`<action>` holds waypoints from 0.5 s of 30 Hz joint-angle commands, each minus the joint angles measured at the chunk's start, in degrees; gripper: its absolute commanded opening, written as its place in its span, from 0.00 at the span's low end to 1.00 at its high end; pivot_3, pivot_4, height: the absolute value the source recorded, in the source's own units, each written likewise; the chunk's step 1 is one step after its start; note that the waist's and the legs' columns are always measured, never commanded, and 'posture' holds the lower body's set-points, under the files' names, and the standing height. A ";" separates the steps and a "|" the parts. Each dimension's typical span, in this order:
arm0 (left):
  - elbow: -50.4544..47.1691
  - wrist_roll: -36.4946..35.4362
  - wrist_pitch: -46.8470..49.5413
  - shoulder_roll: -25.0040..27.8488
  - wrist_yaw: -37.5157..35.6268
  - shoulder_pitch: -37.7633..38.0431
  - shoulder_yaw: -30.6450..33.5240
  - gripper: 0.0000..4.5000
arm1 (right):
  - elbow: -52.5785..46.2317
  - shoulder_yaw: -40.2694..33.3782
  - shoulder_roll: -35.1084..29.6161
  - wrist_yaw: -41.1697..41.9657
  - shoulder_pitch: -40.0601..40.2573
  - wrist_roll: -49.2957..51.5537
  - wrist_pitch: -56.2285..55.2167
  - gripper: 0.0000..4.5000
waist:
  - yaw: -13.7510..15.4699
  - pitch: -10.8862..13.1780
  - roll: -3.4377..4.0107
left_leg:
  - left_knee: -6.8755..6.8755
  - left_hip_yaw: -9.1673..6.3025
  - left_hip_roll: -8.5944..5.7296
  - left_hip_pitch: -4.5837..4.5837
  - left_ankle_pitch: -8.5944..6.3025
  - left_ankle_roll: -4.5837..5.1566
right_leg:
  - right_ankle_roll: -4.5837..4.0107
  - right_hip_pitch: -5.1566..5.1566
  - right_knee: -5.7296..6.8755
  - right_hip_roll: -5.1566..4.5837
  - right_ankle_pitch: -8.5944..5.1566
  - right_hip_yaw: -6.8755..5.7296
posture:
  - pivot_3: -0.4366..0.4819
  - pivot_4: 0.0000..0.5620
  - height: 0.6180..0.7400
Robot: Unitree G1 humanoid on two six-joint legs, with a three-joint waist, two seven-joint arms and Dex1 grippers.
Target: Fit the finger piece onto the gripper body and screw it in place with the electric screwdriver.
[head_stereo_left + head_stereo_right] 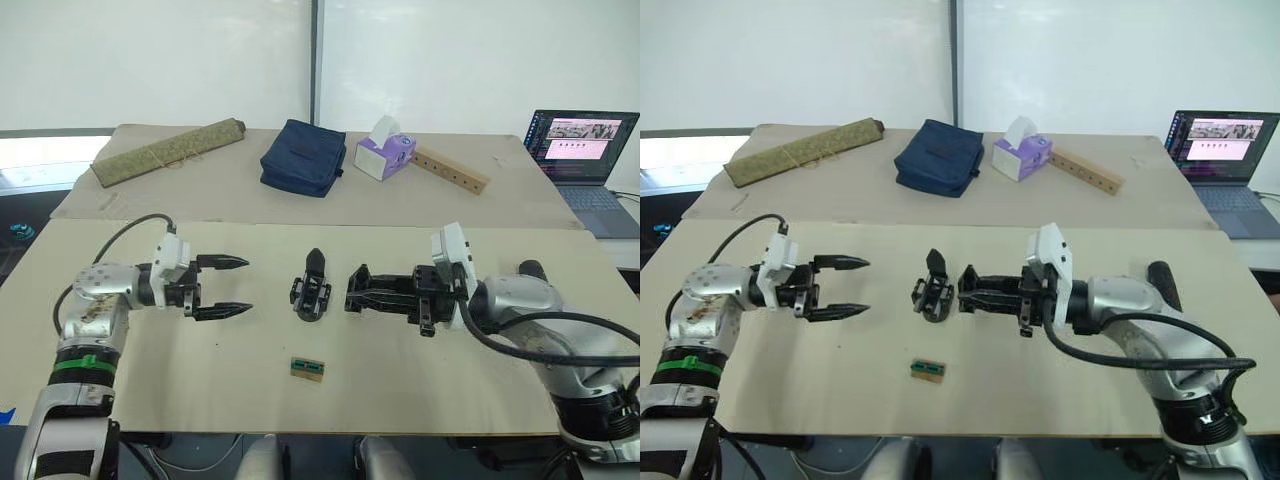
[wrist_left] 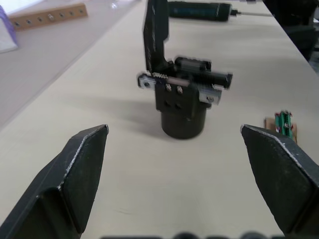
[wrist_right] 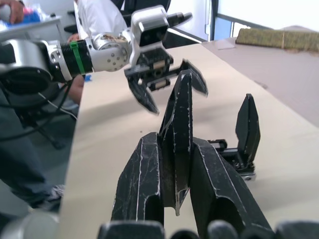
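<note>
The gripper body (image 1: 311,287) stands on the tan table, round end down, with one pointed finger upright (image 2: 155,35). My left gripper (image 1: 238,287) hovers just to its left, open and empty, pointing at it. My right gripper (image 1: 354,291) reaches in from the right, close beside the body, and is shut on the finger piece (image 3: 178,124), a black wedge sticking out between its fingers (image 3: 142,184). The electric screwdriver (image 2: 199,10) lies behind my right arm, and its black end shows past the forearm (image 1: 1160,282).
A small green-and-tan block (image 1: 307,368) lies near the table's front edge. On the back table are a rolled mat (image 1: 170,150), a navy bag (image 1: 302,157), a tissue box (image 1: 384,152) and a wooden strip with holes (image 1: 450,170); a laptop (image 1: 585,150) is on a separate surface to the right. A person (image 3: 99,15) sits beyond the left arm.
</note>
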 commanded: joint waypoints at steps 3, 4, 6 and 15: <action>6.47 4.67 -5.25 -6.98 3.74 -2.30 -3.09 1.00 | 3.10 1.50 4.23 1.89 -0.87 -4.22 -8.00 0.07 | 0.06 0.00 -0.01 | 0.01 -0.01 0.00 0.00 0.00 0.00 | 0.00 0.00 0.03 0.02 0.00 0.00 | 0.48 0.27 1.00; 8.14 5.91 -6.27 -8.22 4.64 -3.05 -3.78 1.00 | 3.52 1.98 4.57 2.35 -0.88 -4.89 -8.73 0.07 | 0.07 0.00 -0.01 | 0.02 -0.02 0.00 -0.02 0.00 0.00 | 0.00 -0.01 0.03 0.02 0.01 -0.01 | 0.48 0.27 1.00; 11.36 7.47 -7.71 -10.44 5.18 -4.66 -4.97 1.00 | 4.19 2.81 4.92 3.27 -0.76 -6.07 -10.06 0.07 | 0.16 0.00 -0.01 | 0.03 -0.03 0.00 -0.02 0.00 0.00 | 0.01 0.00 0.03 0.02 0.01 -0.02 | 0.48 0.27 1.00; 20.44 11.72 -11.18 -15.65 4.87 -10.11 -7.93 1.00 | 4.51 3.21 5.38 4.02 -0.28 -7.49 -11.27 0.07 | 0.00 -0.01 -0.01 | 0.04 -0.04 0.00 0.00 0.00 0.00 | 0.01 0.00 0.05 0.05 0.02 -0.02 | 0.48 0.27 1.00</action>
